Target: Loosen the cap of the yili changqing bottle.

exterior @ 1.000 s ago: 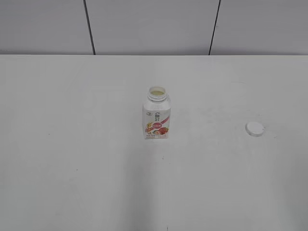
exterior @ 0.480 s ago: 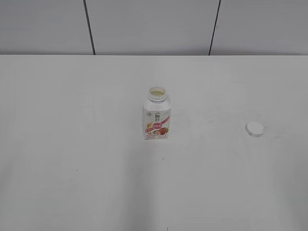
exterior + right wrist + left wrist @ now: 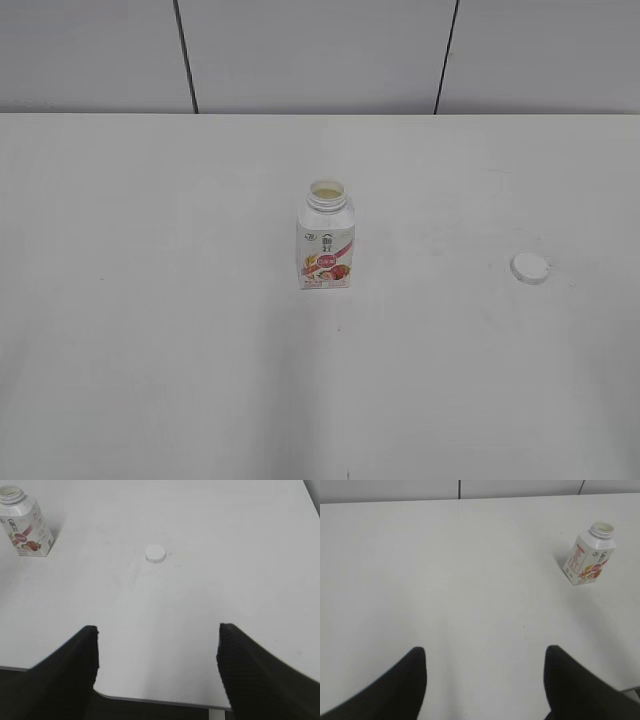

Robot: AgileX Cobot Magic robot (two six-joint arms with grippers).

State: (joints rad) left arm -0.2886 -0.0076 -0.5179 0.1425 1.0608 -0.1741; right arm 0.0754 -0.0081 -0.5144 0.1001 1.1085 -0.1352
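Note:
The yili changqing bottle (image 3: 326, 238) stands upright at the table's middle, white with a pink band and strawberry picture, its neck uncovered. It also shows as the bottle (image 3: 590, 555) at upper right of the left wrist view and as the bottle (image 3: 25, 522) at upper left of the right wrist view. The white cap (image 3: 529, 267) lies flat on the table well to the bottle's right; the cap (image 3: 155, 554) shows ahead of my right gripper. My left gripper (image 3: 485, 652) and right gripper (image 3: 157, 630) are both open and empty, far back from both things. Neither arm shows in the exterior view.
The white table (image 3: 150, 300) ends at a grey panelled wall (image 3: 300, 50) behind. The table's near edge (image 3: 150, 699) runs low across the right wrist view.

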